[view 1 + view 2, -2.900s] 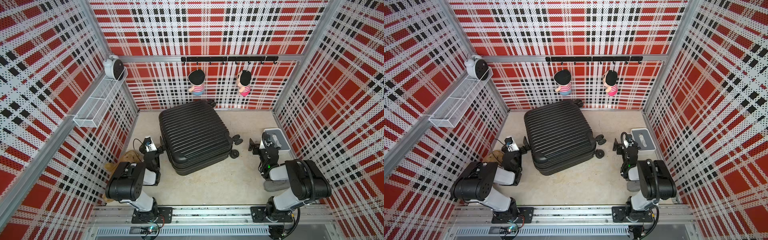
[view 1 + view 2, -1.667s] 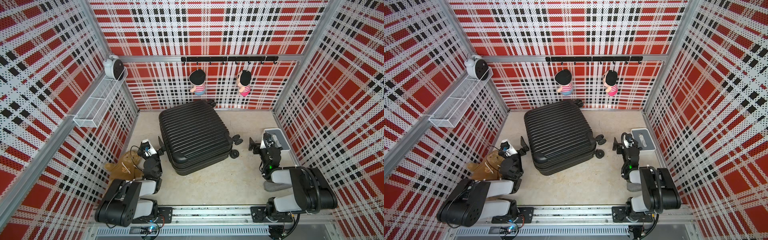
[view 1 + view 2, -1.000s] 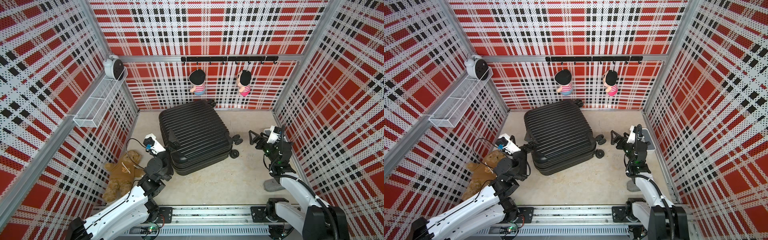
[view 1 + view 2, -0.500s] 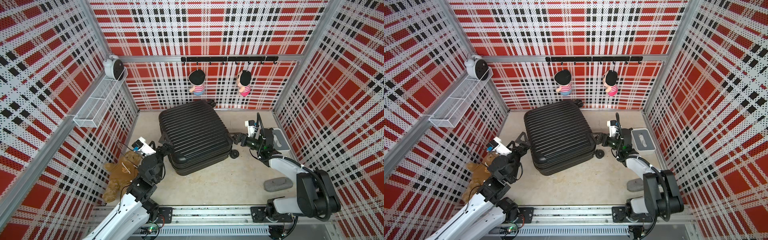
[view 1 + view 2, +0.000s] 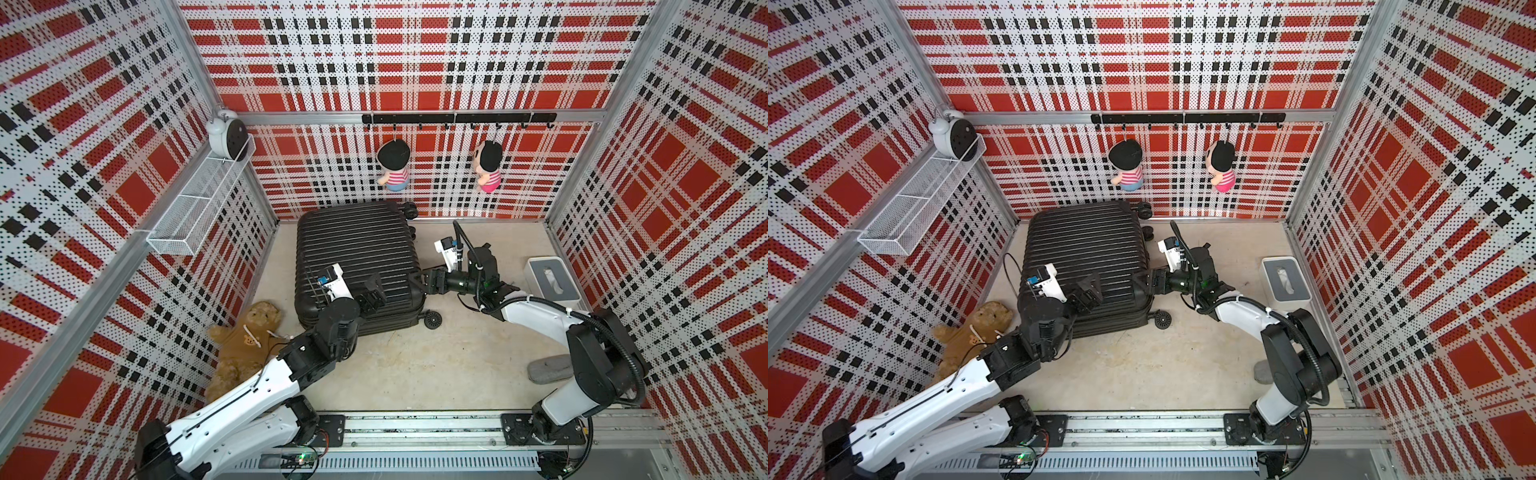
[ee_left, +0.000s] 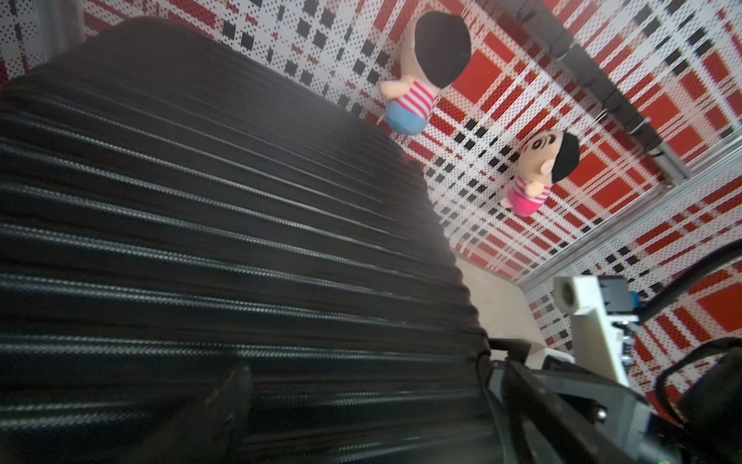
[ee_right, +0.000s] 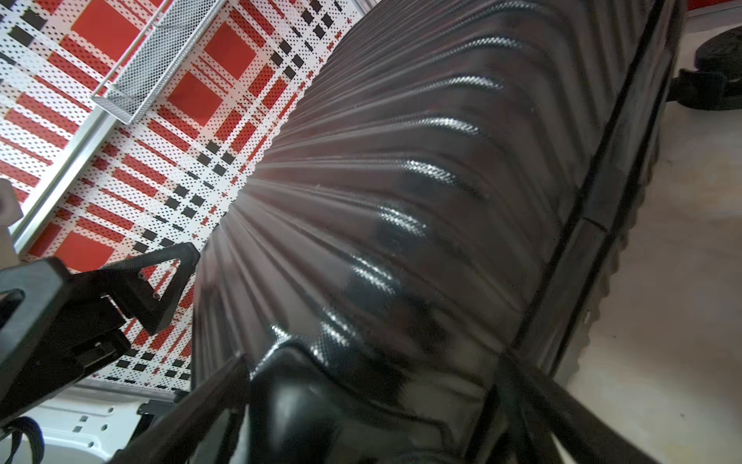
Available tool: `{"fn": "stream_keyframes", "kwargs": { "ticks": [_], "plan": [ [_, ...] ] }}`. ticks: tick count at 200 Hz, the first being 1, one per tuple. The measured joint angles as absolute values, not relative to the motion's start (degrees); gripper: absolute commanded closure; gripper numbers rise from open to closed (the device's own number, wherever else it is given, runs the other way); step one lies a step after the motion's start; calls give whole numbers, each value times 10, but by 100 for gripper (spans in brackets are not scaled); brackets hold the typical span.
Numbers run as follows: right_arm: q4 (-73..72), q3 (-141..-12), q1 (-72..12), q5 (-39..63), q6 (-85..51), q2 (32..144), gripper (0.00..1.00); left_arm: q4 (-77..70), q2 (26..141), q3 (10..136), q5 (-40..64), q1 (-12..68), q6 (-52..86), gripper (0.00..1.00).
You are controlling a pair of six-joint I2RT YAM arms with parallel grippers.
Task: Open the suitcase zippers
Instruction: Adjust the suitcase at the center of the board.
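Suitcase (image 5: 357,257) remains zipped, yet both arms have just swung in to begin: left gripper (image 5: 375,291) hovers above its lid, right gripper (image 5: 422,284) straddles its wheel-side corner, both jaws spread and empty.

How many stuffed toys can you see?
3: a blue-shorts doll and a pink-shorts doll hang on the back wall; a brown teddy bear lies on the floor near the suitcase.

The suitcase (image 5: 357,257) lay flat on the floor (image 5: 415,365) under my left gripper (image 5: 372,292), its wheeled edge between the fingers of my right gripper (image 5: 427,284). The teddy bear (image 5: 245,340) lay nearer me and left of my left gripper. The tissue box (image 5: 550,282) stood to the right of my right gripper. Two dolls (image 5: 394,166) hung on the back wall (image 5: 332,195) beyond both.
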State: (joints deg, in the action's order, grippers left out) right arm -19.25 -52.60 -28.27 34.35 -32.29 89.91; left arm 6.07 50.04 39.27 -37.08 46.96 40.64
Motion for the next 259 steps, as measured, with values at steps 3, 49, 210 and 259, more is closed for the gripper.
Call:
{"fn": "stream_keyframes", "kwargs": {
  "ticks": [3,49,210,259],
  "plan": [
    [-188,-524,-281,336,-321,894,0,62,501,393,-371,470,406,2],
    [-156,-416,-233,247,-276,738,0,95,463,393,-364,430,411,2],
    [-634,-137,-258,165,-176,875,36,168,516,510,-258,455,418,2],
    [-742,-168,-276,184,-134,989,38,138,611,508,-261,510,441,2]
  ]
}}
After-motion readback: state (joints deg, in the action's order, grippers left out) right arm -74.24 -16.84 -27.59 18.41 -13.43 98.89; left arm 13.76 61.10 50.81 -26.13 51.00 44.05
